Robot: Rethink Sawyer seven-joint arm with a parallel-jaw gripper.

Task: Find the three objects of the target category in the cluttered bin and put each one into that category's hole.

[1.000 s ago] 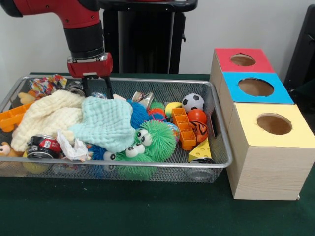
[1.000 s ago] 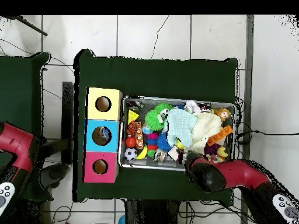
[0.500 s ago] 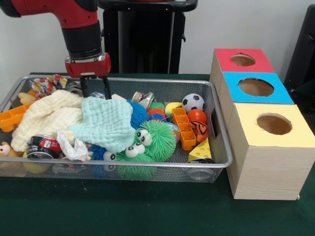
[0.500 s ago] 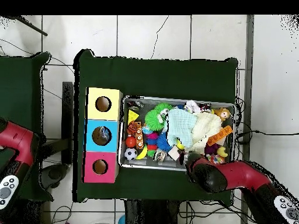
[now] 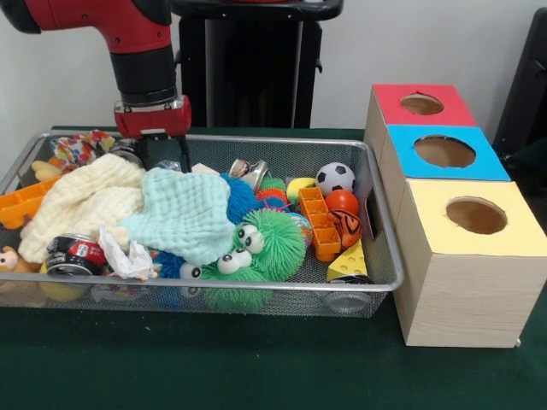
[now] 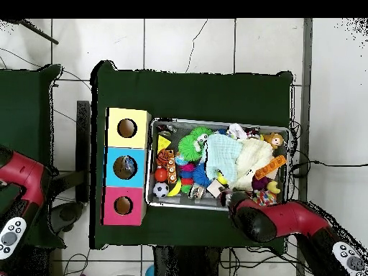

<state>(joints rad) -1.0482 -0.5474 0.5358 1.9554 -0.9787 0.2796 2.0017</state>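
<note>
The gripper [image 5: 162,156], open and empty, hangs just behind the light-blue cloth [image 5: 190,212]; three boxes [image 5: 457,243] stand beside the bin [image 5: 376,256]

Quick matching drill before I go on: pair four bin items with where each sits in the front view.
Things:
1. soccer ball
2. cheese wedge toy
3. red soda can
4. gripper

Places:
A. near edge of the bin, left part
B. back of the bin, above the cream cloth's far edge
C. near right corner of the bin
D. back right, beside the orange ball

Pairs: 1-D, 2-C, 3-A, 4-B
</note>
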